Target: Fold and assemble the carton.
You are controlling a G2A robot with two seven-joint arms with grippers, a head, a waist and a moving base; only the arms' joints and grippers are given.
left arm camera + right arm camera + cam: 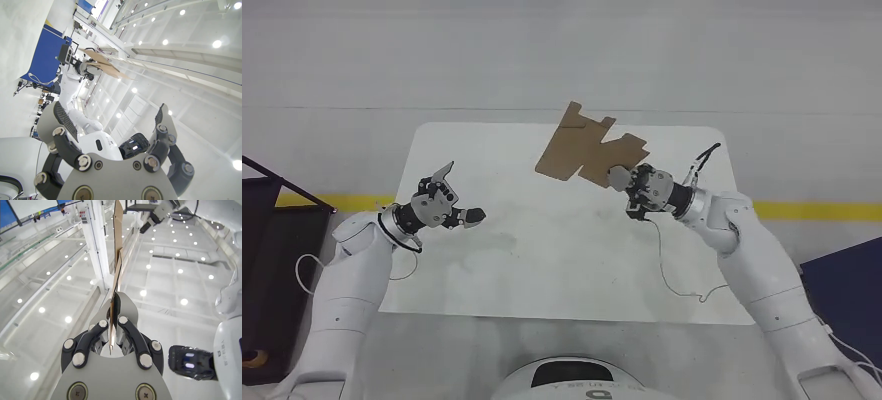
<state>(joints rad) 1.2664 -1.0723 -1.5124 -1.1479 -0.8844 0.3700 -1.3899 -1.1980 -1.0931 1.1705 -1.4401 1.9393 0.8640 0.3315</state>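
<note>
Above worktop [542,270], right hand [622,180] pinches flat carton [582,150]; left hand [464,192] wide open, empty. No folds yet.

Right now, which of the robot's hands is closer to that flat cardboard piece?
The right. The right gripper is shut on the carton at its edge; the left gripper is open, empty, apart from it across the table.

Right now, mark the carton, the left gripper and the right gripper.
carton [587,150], top view, middle of the cardboard.
left gripper [110,113], left wrist view, midway between the open jaws.
right gripper [113,301], right wrist view, between the jaws shut on the carton edge.
</note>
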